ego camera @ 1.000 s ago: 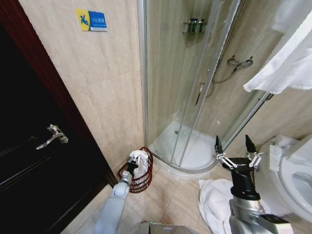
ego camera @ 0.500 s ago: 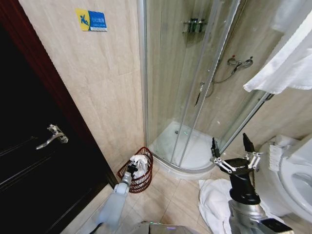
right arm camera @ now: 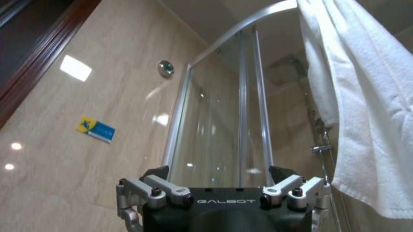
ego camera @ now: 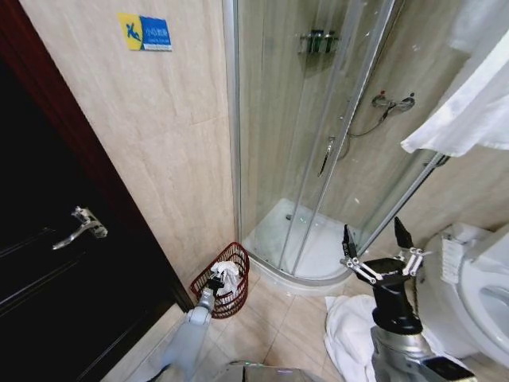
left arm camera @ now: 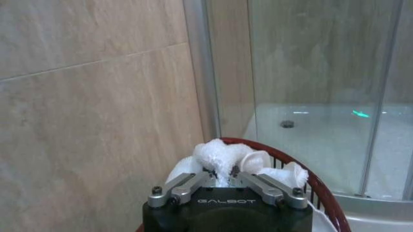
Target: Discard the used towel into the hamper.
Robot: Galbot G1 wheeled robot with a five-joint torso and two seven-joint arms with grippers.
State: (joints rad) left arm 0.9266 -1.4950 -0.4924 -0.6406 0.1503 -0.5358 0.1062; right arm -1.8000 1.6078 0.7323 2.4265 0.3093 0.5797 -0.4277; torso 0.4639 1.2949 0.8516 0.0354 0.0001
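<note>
The left pincer (left arm camera: 221,180), low and just left of centre in the head view, is clamped on the used towel (left arm camera: 223,157); in its wrist view the white bundle bulges out between the closed-in fingers (left arm camera: 187,182). The towel sits at the mouth of the hamper (ego camera: 236,293), the red-brown wire basket on the floor against the tiled wall (ego camera: 175,159), just beside the shower cubicle (ego camera: 318,143). By the look of it the step in hand is the drop itself. To do it well, the bundle should be well inside the rim (left arm camera: 316,186) before the fingers part, so that no fold hangs over the edge. The hamper holds only this towel as far as can be told; its bottom is hidden.

The right pincer (ego camera: 377,237), lower right of the head view, is raised, spread wide and holding nothing. Another white towel (ego camera: 343,334) lies crumpled on the floor below it, outside the hamper, beside the toilet (ego camera: 477,294).
</note>
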